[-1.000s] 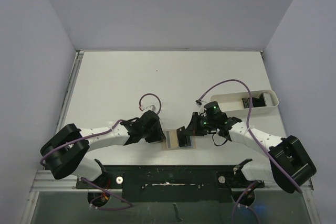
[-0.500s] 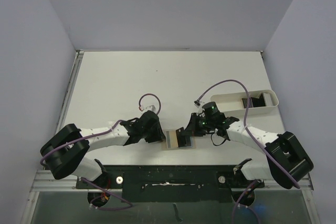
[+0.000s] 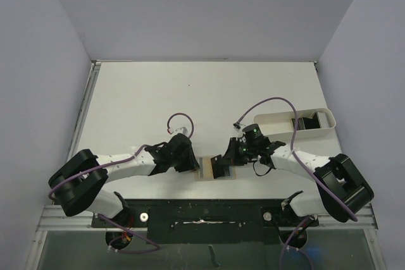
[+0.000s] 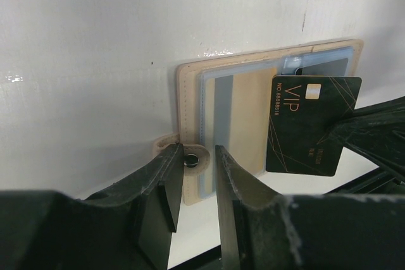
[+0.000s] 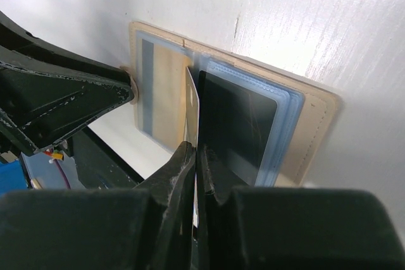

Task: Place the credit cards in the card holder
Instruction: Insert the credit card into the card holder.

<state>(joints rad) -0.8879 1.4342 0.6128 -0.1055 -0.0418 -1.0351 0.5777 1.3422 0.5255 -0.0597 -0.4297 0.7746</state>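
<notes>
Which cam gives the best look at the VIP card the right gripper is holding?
Left wrist: the card faces it, front and VIP print readable. Right wrist sees it edge-on, a thin strip pinched in the right gripper. Top external shows only a small dark patch over the card holder.

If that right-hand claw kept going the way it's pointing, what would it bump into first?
Probably the open card holder, near its middle fold; the credit card in the right gripper would touch first. Depth is hard to judge.

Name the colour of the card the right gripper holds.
Black card with gold print; left wrist view.
</notes>
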